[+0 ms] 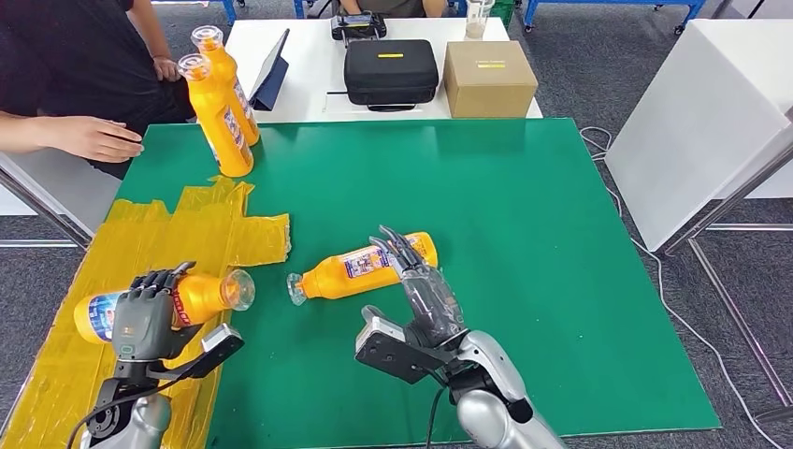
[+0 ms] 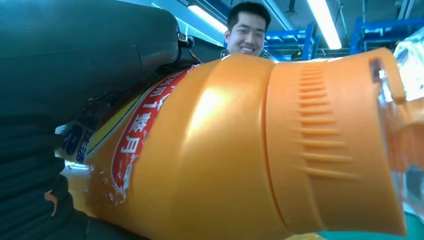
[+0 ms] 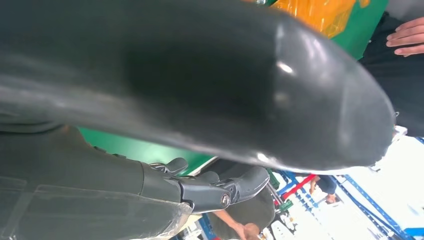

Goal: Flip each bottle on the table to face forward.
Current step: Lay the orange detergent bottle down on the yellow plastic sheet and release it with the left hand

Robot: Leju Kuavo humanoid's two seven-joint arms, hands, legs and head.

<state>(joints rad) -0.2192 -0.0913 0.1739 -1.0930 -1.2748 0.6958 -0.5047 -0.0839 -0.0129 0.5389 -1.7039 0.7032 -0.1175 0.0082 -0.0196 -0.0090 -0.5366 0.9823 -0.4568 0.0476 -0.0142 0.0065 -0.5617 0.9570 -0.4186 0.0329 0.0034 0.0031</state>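
Note:
An orange bottle (image 1: 201,297) is held on its side above the yellow tape patch (image 1: 224,234), cap toward the table's middle. My left hand (image 1: 143,321) grips it around the labelled body; in the left wrist view the bottle (image 2: 230,150) sits against my dark left hand (image 2: 60,80). A second orange bottle (image 1: 348,270) lies on the green table (image 1: 524,234), cap pointing left. My right hand (image 1: 423,292) reaches over its base end with fingers straight and apart; its fingertips (image 1: 397,245) overlap the bottle. Two more orange bottles (image 1: 217,117) (image 1: 227,79) stand upright at the back left.
A person sits at the back left with a hand (image 1: 93,138) on the table's corner. Behind the green table a white table carries a black case (image 1: 391,70), a cardboard box (image 1: 489,78) and a tablet (image 1: 271,70). A white panel (image 1: 701,122) stands to the right.

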